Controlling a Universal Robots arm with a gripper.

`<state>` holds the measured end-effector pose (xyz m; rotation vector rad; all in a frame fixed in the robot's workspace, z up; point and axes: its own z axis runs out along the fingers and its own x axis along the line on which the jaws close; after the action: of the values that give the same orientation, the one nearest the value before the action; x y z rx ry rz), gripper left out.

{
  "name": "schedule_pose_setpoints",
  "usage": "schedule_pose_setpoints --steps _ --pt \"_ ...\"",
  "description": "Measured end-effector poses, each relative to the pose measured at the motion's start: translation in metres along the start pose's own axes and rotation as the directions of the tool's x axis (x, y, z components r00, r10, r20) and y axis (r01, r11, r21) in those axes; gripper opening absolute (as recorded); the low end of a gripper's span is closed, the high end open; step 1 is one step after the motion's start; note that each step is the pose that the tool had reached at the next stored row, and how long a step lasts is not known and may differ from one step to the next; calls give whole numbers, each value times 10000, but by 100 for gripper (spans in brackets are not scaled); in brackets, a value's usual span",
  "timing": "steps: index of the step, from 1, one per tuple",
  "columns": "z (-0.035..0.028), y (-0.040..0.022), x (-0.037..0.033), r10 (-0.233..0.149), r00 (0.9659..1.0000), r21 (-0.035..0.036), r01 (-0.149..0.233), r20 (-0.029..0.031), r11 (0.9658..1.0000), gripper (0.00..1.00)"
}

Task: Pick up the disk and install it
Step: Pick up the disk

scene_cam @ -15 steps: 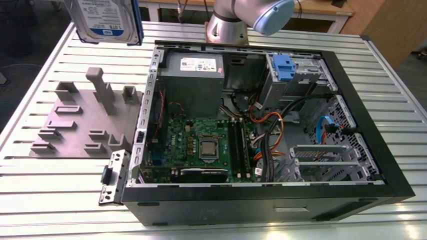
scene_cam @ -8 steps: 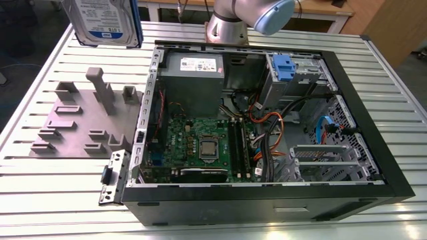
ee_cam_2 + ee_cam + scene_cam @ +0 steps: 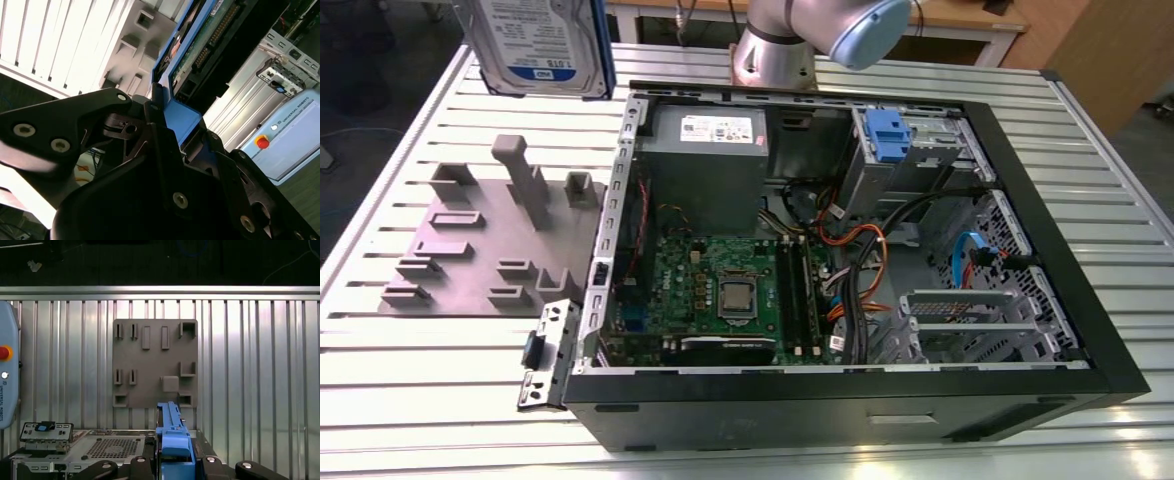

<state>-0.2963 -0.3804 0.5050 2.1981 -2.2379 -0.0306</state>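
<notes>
Gripping the disk [image 3: 200, 45] by the edge of its blue carrier, the gripper [image 3: 182, 131] has its jaws pinched right onto that frame, as you can see in both wrist views. The disk hangs up in the air, off the slatted table [image 3: 1121, 200], toward the exterior view's left. Under it sits the grey fixture plate [image 3: 480, 240], and just beside that is the open computer case [image 3: 854, 250].

Open computer case [image 3: 854, 405], grey fixture plate [image 3: 460, 250] (slatted table [image 3: 427, 385])
</notes>
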Motion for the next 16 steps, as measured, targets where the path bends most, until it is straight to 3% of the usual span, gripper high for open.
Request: schedule_pose_setpoints --steps 4,7,10,16 --pt "1 -36 28 0 10000 0 0 1 10000 36" --pt "2 -53 116 0 10000 0 0 0 10000 36" --pt "3 -81 135 0 10000 0 0 0 10000 36" --pt "1 -261 141 0 10000 0 0 0 10000 36"
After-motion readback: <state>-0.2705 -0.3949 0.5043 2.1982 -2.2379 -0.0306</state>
